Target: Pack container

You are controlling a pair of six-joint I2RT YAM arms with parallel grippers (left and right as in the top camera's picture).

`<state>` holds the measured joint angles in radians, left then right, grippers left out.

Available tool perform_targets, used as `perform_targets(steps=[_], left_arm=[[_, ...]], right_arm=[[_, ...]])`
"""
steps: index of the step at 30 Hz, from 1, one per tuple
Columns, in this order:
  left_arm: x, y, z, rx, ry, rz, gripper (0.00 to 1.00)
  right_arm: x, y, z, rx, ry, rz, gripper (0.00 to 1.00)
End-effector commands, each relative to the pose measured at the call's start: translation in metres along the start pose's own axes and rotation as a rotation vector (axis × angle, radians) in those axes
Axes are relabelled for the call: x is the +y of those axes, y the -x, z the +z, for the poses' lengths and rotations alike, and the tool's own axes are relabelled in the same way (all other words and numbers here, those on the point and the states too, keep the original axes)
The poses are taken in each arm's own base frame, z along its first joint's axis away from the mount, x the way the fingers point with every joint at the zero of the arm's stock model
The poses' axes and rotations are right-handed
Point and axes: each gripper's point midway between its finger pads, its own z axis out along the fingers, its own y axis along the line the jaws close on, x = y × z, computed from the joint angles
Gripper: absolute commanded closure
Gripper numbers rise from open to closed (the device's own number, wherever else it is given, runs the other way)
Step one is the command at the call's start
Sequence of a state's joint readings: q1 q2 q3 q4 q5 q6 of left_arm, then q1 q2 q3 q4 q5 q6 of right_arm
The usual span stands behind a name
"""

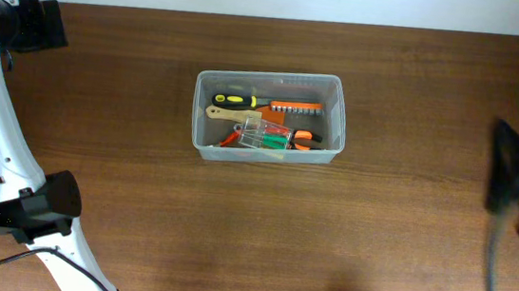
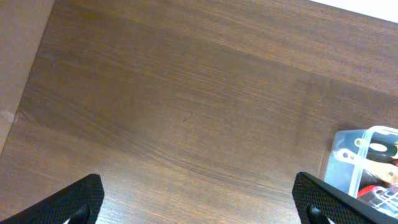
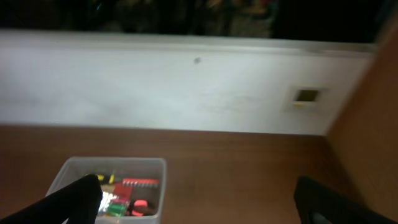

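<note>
**A:** From overhead, how far had the packing got?

**B:** Practically done, I'd judge. The container (image 1: 334,114) sat on the counter (image 1: 374,243), a little left of centre and toward the far side. Nothing loose lay on the wood around it.

**A:** And inside?

**B:** A yellow-and-black screwdriver (image 1: 233,99) lay along the far wall, with an orange bit strip (image 1: 300,105) to its right. A wooden-handled tool (image 1: 227,114) lay just nearer. By the near wall were red-handled pliers (image 1: 231,138) and a small clear case (image 1: 262,136). No lid showed anywhere.

**A:** The left wrist view?

**B:** The left gripper (image 2: 199,202) had its fingers spread wide over bare counter and held nothing. Only a corner of the container (image 2: 342,162) showed at the right edge.

**A:** And the right wrist?

**B:** That view was blurred. The right gripper (image 3: 202,202) was equally spread and empty, well apart from the container (image 3: 158,186), which sat low on the left. A white wall (image 3: 155,81) stood beyond. I couldn't see anything left to pack.
</note>
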<state>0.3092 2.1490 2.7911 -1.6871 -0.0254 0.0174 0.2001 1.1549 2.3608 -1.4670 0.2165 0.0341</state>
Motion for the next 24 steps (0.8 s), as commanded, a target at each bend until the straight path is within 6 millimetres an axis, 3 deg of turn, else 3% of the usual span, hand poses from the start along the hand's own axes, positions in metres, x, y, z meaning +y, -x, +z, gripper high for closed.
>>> perform_targets(steps=[1,6,10,14,21,24], left_arm=[[0.000,0.001,-0.006,-0.015,-0.009,-0.014,0.01],[0.000,0.001,-0.006,-0.015,-0.009,-0.014,0.01],[0.000,0.001,-0.006,-0.015,-0.009,-0.014,0.01],[0.000,0.001,-0.006,-0.015,-0.009,-0.014,0.01],[0.000,0.001,-0.006,-0.015,-0.009,-0.014,0.01],[0.000,0.001,-0.006,-0.015,-0.009,-0.014,0.01]], right_arm=[[-0.024,-0.020,-0.015,0.010,-0.119,0.075,0.01],[-0.037,-0.054,-0.027,-0.054,-0.197,0.106,0.01],[-0.030,-0.089,-0.016,-0.116,-0.163,0.119,0.01],[-0.024,-0.139,0.012,-0.151,-0.133,0.124,0.01],[0.000,-0.247,0.074,-0.092,0.004,0.129,0.01],[0.004,-0.279,0.091,-0.072,0.032,0.132,0.01]])
